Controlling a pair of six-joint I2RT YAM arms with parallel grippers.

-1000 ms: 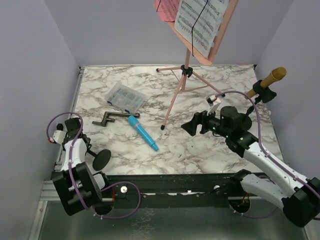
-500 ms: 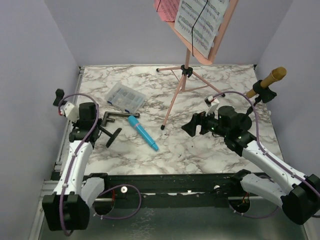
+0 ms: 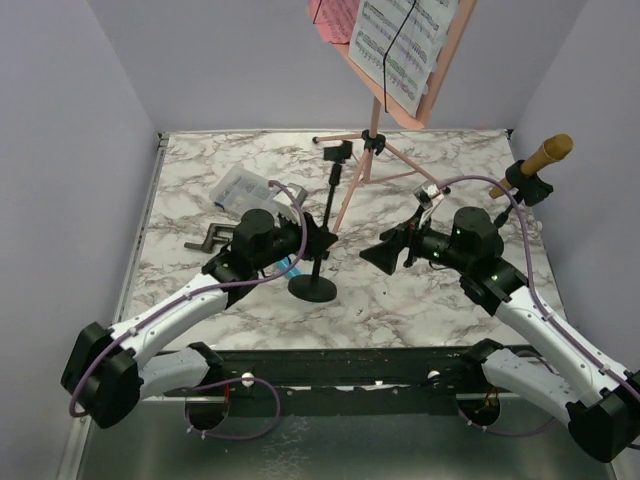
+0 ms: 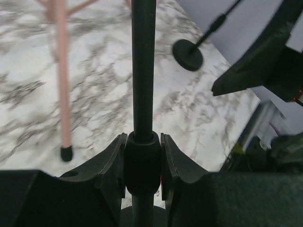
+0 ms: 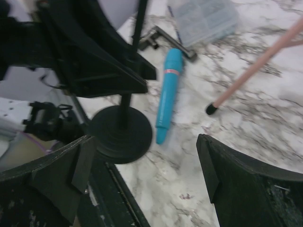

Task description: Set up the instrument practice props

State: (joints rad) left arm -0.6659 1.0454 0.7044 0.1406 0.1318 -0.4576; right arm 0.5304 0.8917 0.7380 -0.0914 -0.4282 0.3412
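Black pole and black grip meet at the left gripper [image 4: 142, 158], whose jaws are clamped on the collar of a mic mount [image 3: 313, 289], one finger on each side. The mount is upright at lower centre of the overhead view. Its round base hangs in the air above the marble table [image 3: 430, 305], and the clip at the top carries nothing.

The right gripper [image 3: 386, 252] faces it from the right, spread wide and holding nothing, with bare marble between the two.

The blue microphone [image 5: 168, 90] lies flat just left of the base, largely covered by the left arm from overhead. One foot of the pink music rack [image 3: 352, 195] rests just behind the base. The rack's tray, at top centre, holds sheet-music pages [image 3: 400, 45] under a dark band. The gold microphone [image 3: 546, 156] sits tilted in the second mount [image 4: 187, 54] at the right edge, close to the wall.

A clear box [image 3: 240, 188] and a black bracket [image 3: 208, 238] lie at upper left. The front edge runs close below the base.
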